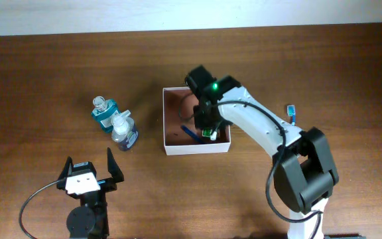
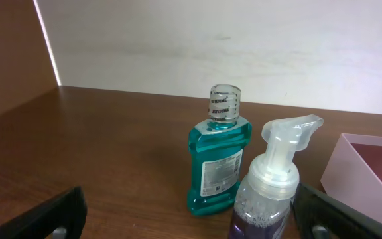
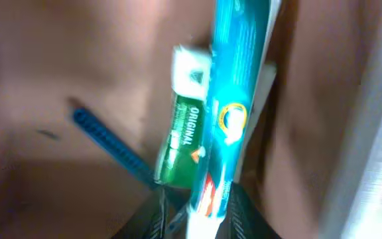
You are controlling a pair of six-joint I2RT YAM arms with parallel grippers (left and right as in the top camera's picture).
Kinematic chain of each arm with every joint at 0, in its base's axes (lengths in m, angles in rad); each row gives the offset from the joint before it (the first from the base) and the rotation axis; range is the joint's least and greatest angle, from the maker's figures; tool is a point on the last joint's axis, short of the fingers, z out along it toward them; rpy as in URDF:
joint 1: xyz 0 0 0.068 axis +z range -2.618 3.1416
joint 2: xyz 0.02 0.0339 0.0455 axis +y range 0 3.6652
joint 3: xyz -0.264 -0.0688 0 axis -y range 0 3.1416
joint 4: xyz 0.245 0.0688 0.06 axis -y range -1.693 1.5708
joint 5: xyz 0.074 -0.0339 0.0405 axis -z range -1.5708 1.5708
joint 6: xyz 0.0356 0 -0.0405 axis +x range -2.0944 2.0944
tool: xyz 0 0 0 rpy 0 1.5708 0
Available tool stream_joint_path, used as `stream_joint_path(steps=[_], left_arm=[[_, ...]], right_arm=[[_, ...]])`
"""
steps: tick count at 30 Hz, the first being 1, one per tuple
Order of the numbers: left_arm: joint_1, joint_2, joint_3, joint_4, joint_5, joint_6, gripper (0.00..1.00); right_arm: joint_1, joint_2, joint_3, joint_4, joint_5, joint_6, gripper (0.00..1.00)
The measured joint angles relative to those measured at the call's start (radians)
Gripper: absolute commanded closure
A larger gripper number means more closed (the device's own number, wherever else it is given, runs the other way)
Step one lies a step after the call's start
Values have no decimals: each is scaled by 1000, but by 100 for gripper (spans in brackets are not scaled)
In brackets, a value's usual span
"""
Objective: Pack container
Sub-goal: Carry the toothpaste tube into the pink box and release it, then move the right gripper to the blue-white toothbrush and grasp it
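Note:
The container (image 1: pixel 196 147), a white shallow box with a reddish-brown inside, sits at mid-table; a corner of it (image 2: pixel 360 166) shows in the left wrist view. My right gripper (image 1: pixel 209 133) reaches down into it. Its jaws (image 3: pixel 199 216) stand slightly open around the end of a teal toothpaste tube (image 3: pixel 227 99), with a gap on the left side. A green tube (image 3: pixel 184 139) and a blue toothbrush (image 3: pixel 111 143) lie on the container floor (image 3: pixel 58 66). My left gripper (image 1: pixel 89 158) is wide open and empty near the front edge, its jaws (image 2: pixel 191 219) facing two bottles.
A teal mouthwash bottle (image 1: pixel 103 111) (image 2: pixel 217 159) and a clear pump bottle of purple liquid (image 1: pixel 124 133) (image 2: pixel 270 192) stand left of the container. A small blue item (image 1: pixel 290 111) lies on the table to the right of the right arm.

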Motion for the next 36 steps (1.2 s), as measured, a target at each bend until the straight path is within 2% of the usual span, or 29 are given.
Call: stream_joint_path(steps=[7,16,26,33,36], left_arm=[[0,0,0,0,0,0,1],[0,0,0,0,0,0,1],[0,0,0,0,0,0,1],[0,0,0,0,0,0,1],[0,0,0,0,0,0,1]], right_arm=[[-27,-4,211,-175,2,-44,76],[-243,-7,225,-341,82,-74,76],[-475,-7,166,-336,109,-124,75],[-557,-7,37,-281,111,-183,64],[-575,-7,-29,-224,114,-198,63]])
